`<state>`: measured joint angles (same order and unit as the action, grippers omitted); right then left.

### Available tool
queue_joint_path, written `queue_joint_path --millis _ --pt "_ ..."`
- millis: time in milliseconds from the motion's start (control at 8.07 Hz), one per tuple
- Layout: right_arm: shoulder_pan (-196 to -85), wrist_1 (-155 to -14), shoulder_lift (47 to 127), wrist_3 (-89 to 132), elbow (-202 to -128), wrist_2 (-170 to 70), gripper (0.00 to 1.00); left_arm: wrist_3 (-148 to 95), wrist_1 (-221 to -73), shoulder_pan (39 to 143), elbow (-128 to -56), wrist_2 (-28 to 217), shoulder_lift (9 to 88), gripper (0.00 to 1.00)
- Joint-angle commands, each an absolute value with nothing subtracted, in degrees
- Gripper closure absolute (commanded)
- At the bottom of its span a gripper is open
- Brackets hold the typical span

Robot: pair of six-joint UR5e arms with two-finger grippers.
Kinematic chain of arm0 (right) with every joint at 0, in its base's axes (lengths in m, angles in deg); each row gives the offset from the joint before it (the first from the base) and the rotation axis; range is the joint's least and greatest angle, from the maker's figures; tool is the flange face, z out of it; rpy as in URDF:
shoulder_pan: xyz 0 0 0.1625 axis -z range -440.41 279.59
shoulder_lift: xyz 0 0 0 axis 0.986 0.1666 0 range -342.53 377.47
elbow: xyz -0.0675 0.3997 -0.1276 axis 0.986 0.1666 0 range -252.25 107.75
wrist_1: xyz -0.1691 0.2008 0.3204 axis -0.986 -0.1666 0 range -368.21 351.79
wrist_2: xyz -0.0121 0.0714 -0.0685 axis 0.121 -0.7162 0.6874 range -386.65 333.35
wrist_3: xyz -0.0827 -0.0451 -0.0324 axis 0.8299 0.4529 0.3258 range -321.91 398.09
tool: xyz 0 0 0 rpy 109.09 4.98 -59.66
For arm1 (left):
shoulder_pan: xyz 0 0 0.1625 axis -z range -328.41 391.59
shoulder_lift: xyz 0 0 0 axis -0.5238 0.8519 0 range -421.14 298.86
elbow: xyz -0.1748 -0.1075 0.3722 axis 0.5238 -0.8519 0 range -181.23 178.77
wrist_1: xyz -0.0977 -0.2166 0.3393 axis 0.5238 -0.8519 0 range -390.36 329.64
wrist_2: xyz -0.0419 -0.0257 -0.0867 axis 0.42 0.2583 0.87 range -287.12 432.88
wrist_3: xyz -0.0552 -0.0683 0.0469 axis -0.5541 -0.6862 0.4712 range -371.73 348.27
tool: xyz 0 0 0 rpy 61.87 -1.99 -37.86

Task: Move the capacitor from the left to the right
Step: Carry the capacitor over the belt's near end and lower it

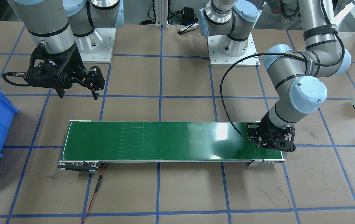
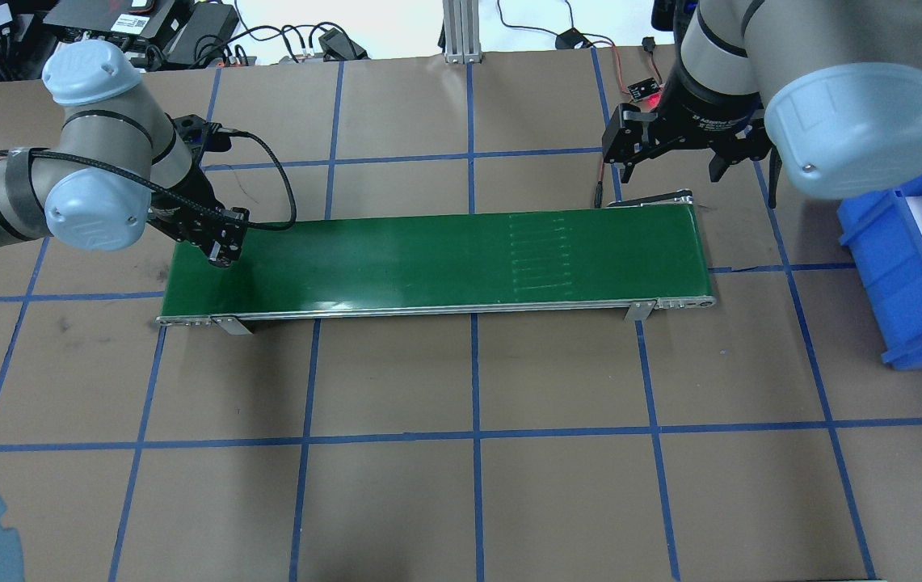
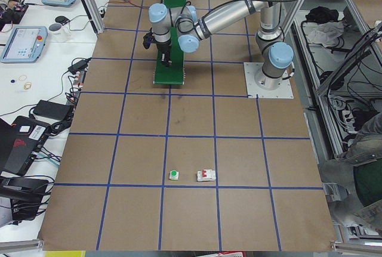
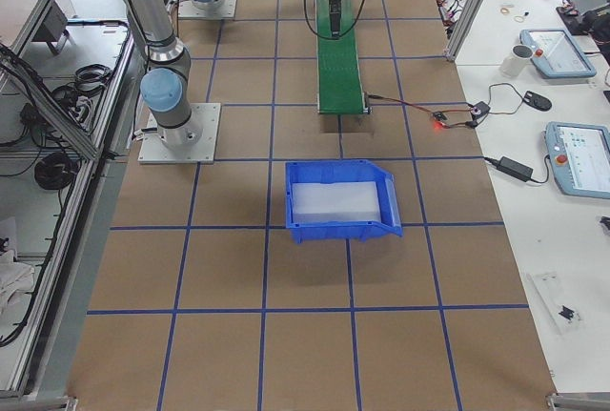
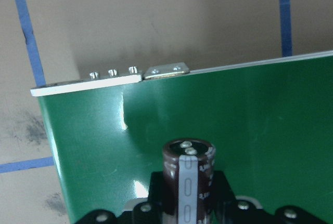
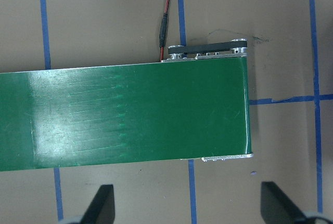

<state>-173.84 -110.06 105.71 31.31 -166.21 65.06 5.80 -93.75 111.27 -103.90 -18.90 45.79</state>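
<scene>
Overhead exterior: the left gripper [image 2: 222, 250] sits low over the left end of the green conveyor belt [image 2: 428, 259], closed around the capacitor [image 5: 188, 174]. Beyond the belt's right end, the right gripper [image 2: 671, 178] hangs wide apart, holding nothing.

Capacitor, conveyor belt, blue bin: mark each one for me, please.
capacitor [image 5: 188, 177], left wrist view, the pale stripe on its side.
conveyor belt [image 2: 428, 259], overhead view, bare green middle of the belt.
blue bin [image 4: 334, 231], right side view, its near outer wall.
</scene>
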Motion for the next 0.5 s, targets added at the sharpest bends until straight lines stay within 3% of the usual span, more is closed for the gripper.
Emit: queue_joint_path --millis 0,248,372 --pt "-173.8 -109.7 105.7 31.2 -166.2 65.3 0.00 2.4 -90.4 111.2 -104.2 -18.9 46.5 0.99" --pt "-173.8 -109.6 105.8 31.2 -166.2 65.4 0.00 -1.0 -89.1 111.2 -104.2 -18.7 47.0 0.99" --pt "-173.8 -109.5 105.7 31.2 -166.2 65.4 0.00 -2.0 -89.1 111.2 -104.2 -18.7 47.0 0.93"
